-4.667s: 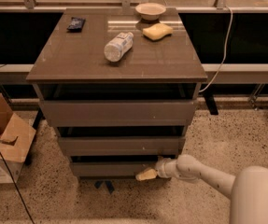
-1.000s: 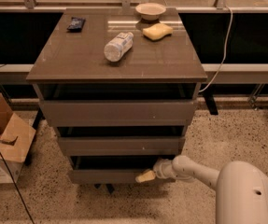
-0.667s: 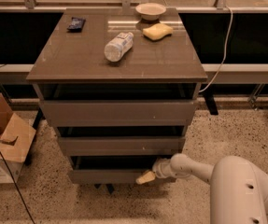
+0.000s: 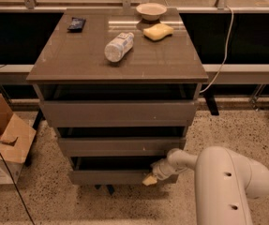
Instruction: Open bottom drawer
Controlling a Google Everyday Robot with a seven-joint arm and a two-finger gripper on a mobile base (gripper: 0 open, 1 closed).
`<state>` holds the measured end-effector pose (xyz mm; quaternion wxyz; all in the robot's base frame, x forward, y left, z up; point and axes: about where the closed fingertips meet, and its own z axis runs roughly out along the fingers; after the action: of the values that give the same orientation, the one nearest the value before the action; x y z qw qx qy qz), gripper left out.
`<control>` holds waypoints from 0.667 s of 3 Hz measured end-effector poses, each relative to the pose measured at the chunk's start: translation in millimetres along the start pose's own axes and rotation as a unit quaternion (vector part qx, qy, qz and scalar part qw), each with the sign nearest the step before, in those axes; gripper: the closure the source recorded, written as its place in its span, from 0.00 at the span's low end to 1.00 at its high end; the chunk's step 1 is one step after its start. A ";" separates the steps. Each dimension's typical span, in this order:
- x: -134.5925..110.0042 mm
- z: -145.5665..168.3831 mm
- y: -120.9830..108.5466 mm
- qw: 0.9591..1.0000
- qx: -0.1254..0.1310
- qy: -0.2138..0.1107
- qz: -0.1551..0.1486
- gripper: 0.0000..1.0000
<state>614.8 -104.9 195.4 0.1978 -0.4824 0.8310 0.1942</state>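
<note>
The bottom drawer (image 4: 110, 176) is the lowest and narrowest of three grey-brown handleless fronts in the cabinet (image 4: 120, 60). It stands pulled out a little, with a dark gap above its front. My gripper (image 4: 149, 179) is at the drawer's right end, its yellowish fingertips against the lower right part of the front. The white arm (image 4: 227, 182) reaches in from the lower right. The mid-sized drawer front (image 4: 120, 146) and the widest top drawer front (image 4: 117, 112) sit above.
On the cabinet top lie a plastic bottle (image 4: 119, 46), a yellow sponge (image 4: 158, 32), a white bowl (image 4: 151, 11) and a dark packet (image 4: 76, 23). A cardboard box (image 4: 3, 142) stands on the floor at left. A cable (image 4: 223, 55) hangs at right.
The bottom drawer has come out slightly toward me, and the gripper has moved with it at the right end. The arm now fills more of the lower right.
</note>
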 end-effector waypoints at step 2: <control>18.6 10.1 21.0 0.998 -0.037 0.041 -0.017 0.88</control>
<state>589.2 -103.5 180.1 0.1488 -0.5113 0.8222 0.2011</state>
